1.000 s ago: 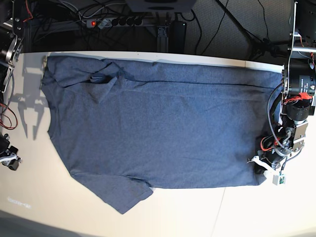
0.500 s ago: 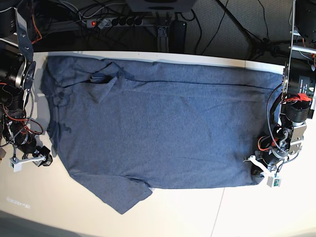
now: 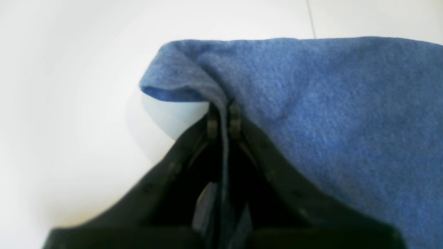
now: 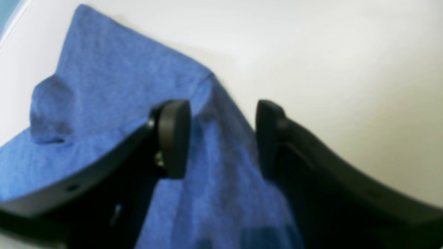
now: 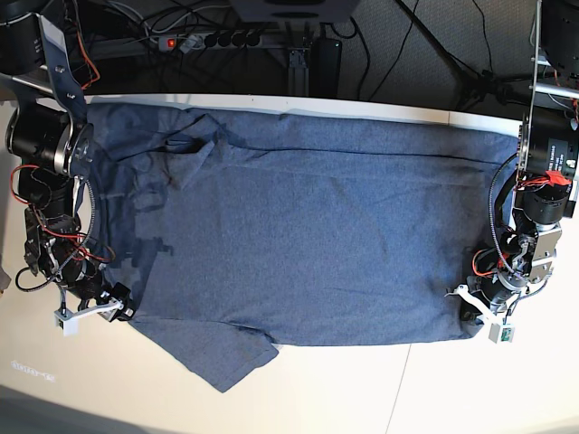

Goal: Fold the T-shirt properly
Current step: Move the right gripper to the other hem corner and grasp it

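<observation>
The T-shirt point(image 5: 308, 235) lies spread flat on the white table point(image 5: 362, 389), plain blue-grey side up, with one sleeve point(image 5: 226, 357) pointing at the front edge. My left gripper point(image 5: 470, 312) sits at the shirt's lower right corner. In the left wrist view that gripper point(image 3: 223, 117) is shut on a pinched fold of the T-shirt point(image 3: 328, 103), which is lifted slightly off the table. My right gripper point(image 5: 122, 306) is at the shirt's lower left edge. In the right wrist view it point(image 4: 221, 138) stands open, its fingers point(image 4: 173, 138) straddling a ridge of the T-shirt point(image 4: 104, 86).
Behind the table's back edge lie a power strip point(image 5: 208, 40), cables and a black stand point(image 5: 303, 54). A small crumpled fold point(image 5: 190, 145) sits at the shirt's upper left. A thin seam point(image 5: 403, 389) crosses the table near the front.
My right arm has come in from the left and moved down along the shirt's left edge to its lower corner, jaws opening wider. The left gripper has shifted only slightly.
</observation>
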Available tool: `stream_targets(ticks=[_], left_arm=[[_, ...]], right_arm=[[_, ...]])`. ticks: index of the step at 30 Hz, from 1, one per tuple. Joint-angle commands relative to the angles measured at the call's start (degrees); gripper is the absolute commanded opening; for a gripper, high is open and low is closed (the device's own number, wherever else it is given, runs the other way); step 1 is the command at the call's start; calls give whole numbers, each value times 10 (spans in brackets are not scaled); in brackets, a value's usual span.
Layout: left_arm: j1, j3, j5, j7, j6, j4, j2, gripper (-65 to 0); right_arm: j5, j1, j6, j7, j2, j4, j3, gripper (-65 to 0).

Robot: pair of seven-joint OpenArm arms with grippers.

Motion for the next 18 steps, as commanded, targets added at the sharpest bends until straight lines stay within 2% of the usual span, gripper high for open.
stream_targets(ticks=[1, 8, 11, 18], left_arm=[[-6, 3, 12, 23, -7, 1, -5, -650], [-6, 3, 12, 23, -7, 1, -5, -650], [-6, 3, 12, 23, -7, 1, -5, -650], [-6, 3, 12, 23, -7, 1, -5, -650]], right_arm=[[-10, 9, 25, -20, 0, 5, -2, -336], [-13, 11, 25, -21, -16, 16, -2, -336], [-36, 13, 25, -21, -23, 16, -3, -336], [-72, 31, 25, -18, -25, 16, -87, -336]])
